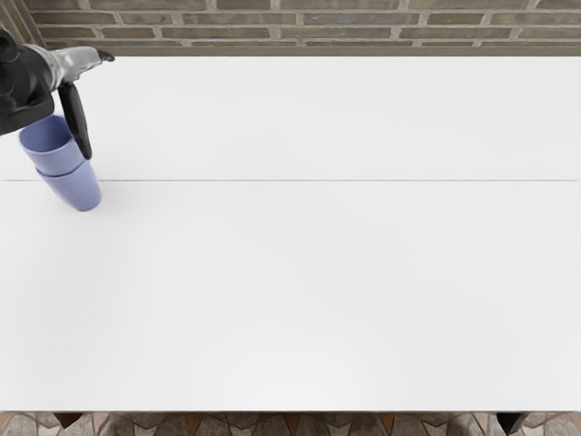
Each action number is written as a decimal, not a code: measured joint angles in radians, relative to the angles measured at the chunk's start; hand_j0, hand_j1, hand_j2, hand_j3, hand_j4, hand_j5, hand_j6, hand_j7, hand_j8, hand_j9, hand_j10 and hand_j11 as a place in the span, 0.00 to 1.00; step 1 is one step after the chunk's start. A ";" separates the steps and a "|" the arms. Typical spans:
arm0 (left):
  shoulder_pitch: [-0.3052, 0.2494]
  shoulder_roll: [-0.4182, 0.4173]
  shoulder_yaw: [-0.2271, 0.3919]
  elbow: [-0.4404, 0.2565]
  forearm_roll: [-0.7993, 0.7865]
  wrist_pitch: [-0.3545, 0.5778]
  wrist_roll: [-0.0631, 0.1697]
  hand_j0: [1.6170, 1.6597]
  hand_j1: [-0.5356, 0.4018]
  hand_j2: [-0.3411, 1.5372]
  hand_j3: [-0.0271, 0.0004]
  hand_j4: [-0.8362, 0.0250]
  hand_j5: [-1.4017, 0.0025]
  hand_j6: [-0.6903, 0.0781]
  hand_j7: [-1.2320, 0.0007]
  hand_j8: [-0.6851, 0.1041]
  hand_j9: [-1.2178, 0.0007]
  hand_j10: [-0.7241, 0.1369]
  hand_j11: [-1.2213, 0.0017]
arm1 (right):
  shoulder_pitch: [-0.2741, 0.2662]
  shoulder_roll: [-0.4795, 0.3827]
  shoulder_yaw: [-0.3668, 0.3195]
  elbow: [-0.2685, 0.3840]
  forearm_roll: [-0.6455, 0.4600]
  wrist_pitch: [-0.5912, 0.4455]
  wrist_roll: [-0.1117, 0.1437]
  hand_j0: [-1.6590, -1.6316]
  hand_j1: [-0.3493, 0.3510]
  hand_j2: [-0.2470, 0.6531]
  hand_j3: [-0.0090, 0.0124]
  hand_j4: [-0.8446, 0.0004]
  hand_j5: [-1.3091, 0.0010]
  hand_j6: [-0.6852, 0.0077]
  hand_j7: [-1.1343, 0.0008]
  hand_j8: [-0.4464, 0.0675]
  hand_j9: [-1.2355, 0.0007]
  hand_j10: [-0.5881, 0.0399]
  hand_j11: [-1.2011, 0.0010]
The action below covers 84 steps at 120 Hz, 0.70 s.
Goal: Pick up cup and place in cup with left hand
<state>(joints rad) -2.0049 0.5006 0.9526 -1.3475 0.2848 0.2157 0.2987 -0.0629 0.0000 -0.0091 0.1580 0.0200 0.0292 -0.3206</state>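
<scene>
Left hand [56,69] | my fingers [74,118] were spread, gripping nothing | upper cup [58,163] sat nested in lower cup [79,189] | retreat needed a slow, straight lift, nudging neither

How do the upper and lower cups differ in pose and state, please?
The upper cup sits inside the lower cup. The upper cup's mouth is open to view, the lower cup's filled. The left hand partly hides the upper cup, not the lower cup. Both are blue-violet.
</scene>
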 joint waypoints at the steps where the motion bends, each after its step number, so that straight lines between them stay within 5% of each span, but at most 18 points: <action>1: 0.000 0.000 -0.002 0.000 0.000 0.000 0.000 0.96 0.91 0.18 0.99 0.93 0.97 0.86 0.97 0.83 0.97 0.80 0.97 | 0.000 0.000 0.000 0.000 0.000 0.000 0.000 0.04 0.00 0.27 0.42 1.00 1.00 0.99 1.00 0.87 1.00 0.94 1.00; 42: -0.016 -0.050 -0.105 -0.019 -0.085 -0.087 0.000 0.96 0.91 0.18 0.99 0.94 0.98 0.87 0.97 0.84 0.97 0.81 0.97 | 0.000 0.000 0.000 0.000 0.000 0.000 0.000 0.04 0.00 0.27 0.42 1.00 1.00 0.99 1.00 0.87 1.00 0.94 1.00; 84: -0.047 -0.060 -0.206 -0.031 -0.342 -0.391 0.001 0.96 0.92 0.18 0.99 0.94 0.98 0.87 0.98 0.84 0.98 0.81 0.98 | 0.000 0.000 0.000 0.000 0.000 0.000 0.000 0.04 0.00 0.27 0.42 1.00 1.00 0.99 1.00 0.87 1.00 0.94 1.00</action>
<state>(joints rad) -2.0522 0.4403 0.7469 -1.3786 -0.0571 -0.1755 0.2999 -0.0629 0.0000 -0.0092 0.1580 0.0200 0.0292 -0.3206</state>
